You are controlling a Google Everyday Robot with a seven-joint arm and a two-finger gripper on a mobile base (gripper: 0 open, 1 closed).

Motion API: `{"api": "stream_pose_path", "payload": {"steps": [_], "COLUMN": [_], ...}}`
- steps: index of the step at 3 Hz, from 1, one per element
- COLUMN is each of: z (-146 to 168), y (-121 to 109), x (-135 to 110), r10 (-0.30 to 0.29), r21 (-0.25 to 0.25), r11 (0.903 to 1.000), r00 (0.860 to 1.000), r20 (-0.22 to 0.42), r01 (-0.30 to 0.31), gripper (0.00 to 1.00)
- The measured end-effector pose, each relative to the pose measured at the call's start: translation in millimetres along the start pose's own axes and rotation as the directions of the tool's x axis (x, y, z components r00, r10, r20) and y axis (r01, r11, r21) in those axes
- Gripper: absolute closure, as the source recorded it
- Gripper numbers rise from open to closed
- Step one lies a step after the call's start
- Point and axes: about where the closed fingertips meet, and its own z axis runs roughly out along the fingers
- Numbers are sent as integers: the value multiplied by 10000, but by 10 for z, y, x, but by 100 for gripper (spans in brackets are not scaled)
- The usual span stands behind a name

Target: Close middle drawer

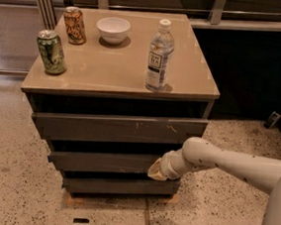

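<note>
1. The middle drawer [106, 161] is the second grey front below the worktop [115, 67], protruding a little beyond the bottom front [118, 186].
2. The gripper [157, 171] is pressed against that front's right end, below the worktop's right front corner; its tip is angled down to the left.
3. On the worktop stand a water bottle [160, 56] with a white label, a green can [51, 52], an orange can [75, 25] and a white bowl [113, 29]; none of the printing is legible.
</note>
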Motion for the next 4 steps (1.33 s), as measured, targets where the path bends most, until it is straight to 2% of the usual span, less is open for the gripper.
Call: {"api": "stream_pose_path", "payload": {"steps": [1, 2, 4], "z": [-224, -227, -227], "y": [172, 229, 229], "x": [-117, -119, -119], "r10": [1054, 1156, 1156], "r21": [-872, -1081, -1082], "r11": [9904, 9871, 9871], "r00": [9942, 9929, 9930], "r20": [-218, -261, -261], "r01": [-1069, -1178, -1178], "gripper": [100, 74, 27]}}
